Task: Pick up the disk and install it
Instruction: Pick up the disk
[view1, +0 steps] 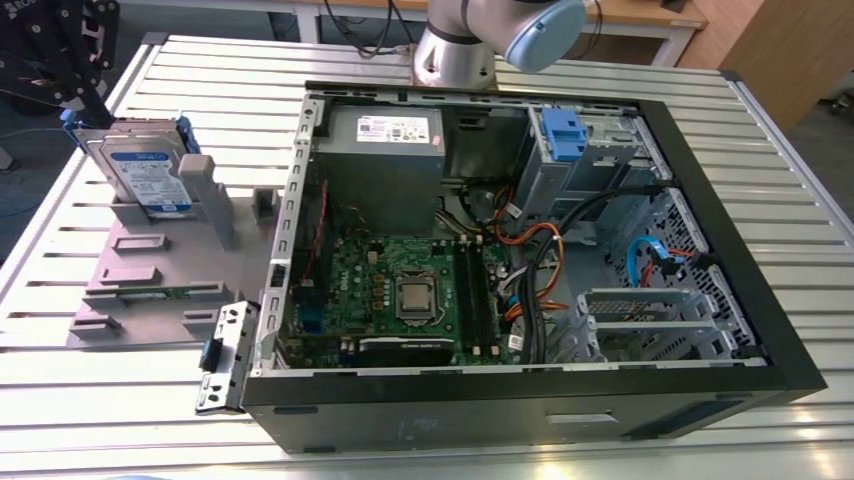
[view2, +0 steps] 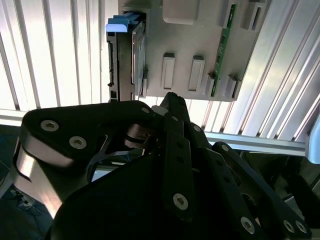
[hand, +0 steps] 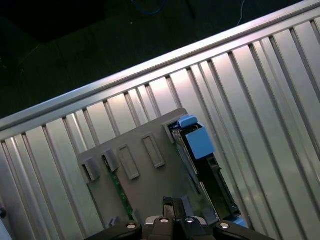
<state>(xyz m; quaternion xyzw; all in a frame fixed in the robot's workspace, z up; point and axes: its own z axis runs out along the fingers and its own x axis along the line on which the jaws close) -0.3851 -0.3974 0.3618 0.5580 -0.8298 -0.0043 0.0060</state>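
Blue-railed disk (view1: 140, 172) stands upright in the grey holder (view1: 147, 300); over that holder the gripper (hand: 172, 202), pinched shut and empty, could topple it descending.

No print can be read: the blue-and-white label on the disk (view1: 144, 172) and the white sticker on the power supply (view1: 388, 128) are illegible.

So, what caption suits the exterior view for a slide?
A hard drive stands in a grey fixture beside the open computer case.
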